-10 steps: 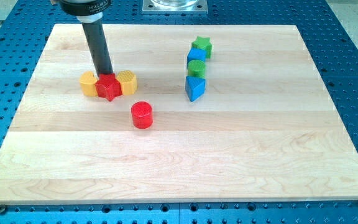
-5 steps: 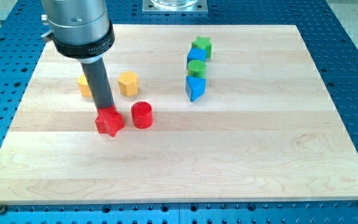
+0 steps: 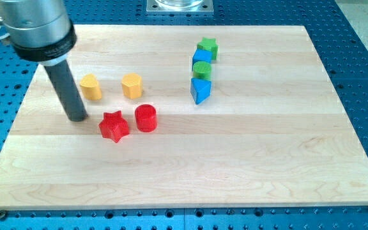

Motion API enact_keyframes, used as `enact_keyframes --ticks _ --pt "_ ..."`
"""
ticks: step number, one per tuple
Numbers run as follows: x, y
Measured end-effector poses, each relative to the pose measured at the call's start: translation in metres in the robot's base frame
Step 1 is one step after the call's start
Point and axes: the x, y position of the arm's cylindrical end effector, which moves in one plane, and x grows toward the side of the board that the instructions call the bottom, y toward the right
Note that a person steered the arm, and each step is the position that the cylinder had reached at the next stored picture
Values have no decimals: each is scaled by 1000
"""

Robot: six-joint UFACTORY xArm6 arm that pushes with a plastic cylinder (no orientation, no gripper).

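Red star block (image 3: 114,126) sits left of centre, just beside the red cylinder (image 3: 145,118), while my tip (image 3: 77,118), a bare rod without fingers, stands apart at its left, below the yellow block (image 3: 91,87).

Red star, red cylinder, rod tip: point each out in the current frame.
red star (image 3: 114,125), camera view, centre of its top face
red cylinder (image 3: 145,117), camera view, middle of its body
my tip (image 3: 77,118), camera view, rod's very end, to the view's left of the star
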Motion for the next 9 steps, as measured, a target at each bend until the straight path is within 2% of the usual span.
enact_keyframes --ticks 1,3,5,6,7,9 --pt "-38 -8" --pt "-68 -24" --pt "-68 16" --pt "-79 18" --pt "-137 41" --pt "-142 143"
